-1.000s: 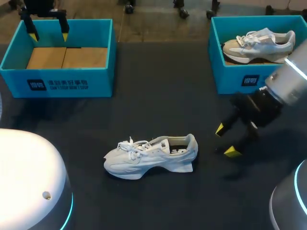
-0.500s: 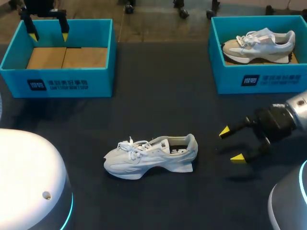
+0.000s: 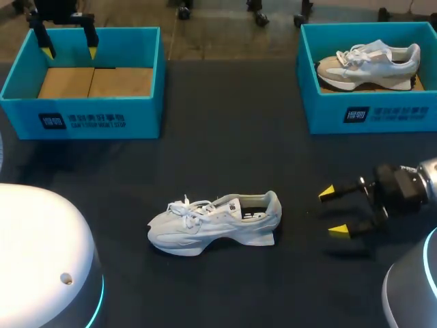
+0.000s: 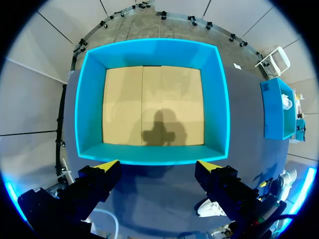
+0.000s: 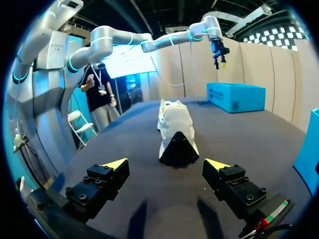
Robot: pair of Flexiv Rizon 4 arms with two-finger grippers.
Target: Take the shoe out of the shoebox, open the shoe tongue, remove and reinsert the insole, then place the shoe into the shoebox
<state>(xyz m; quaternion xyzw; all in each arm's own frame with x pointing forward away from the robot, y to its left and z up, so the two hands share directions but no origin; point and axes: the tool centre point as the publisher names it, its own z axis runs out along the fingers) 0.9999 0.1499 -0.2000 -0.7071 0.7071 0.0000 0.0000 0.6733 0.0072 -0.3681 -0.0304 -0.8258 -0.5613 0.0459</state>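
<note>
A white shoe [image 3: 215, 222] lies on its sole on the dark counter [image 3: 225, 123], toe toward the left arm's side. Off its heel, apart from it, the right fingers [image 3: 328, 193] are spread and empty. Far beyond its toe stands a blue shoebox [image 3: 85, 113], with the left fingers [image 3: 92, 49] spread at its far rim. Far beyond its heel, a second shoebox [image 3: 328, 113] holds a pale shoe [image 3: 369, 63].

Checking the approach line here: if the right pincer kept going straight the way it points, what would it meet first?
Probably the heel of the white shoe, which sits straight ahead of the open right pincer in the right wrist view, nothing between them. Its height is hard to judge.
</note>
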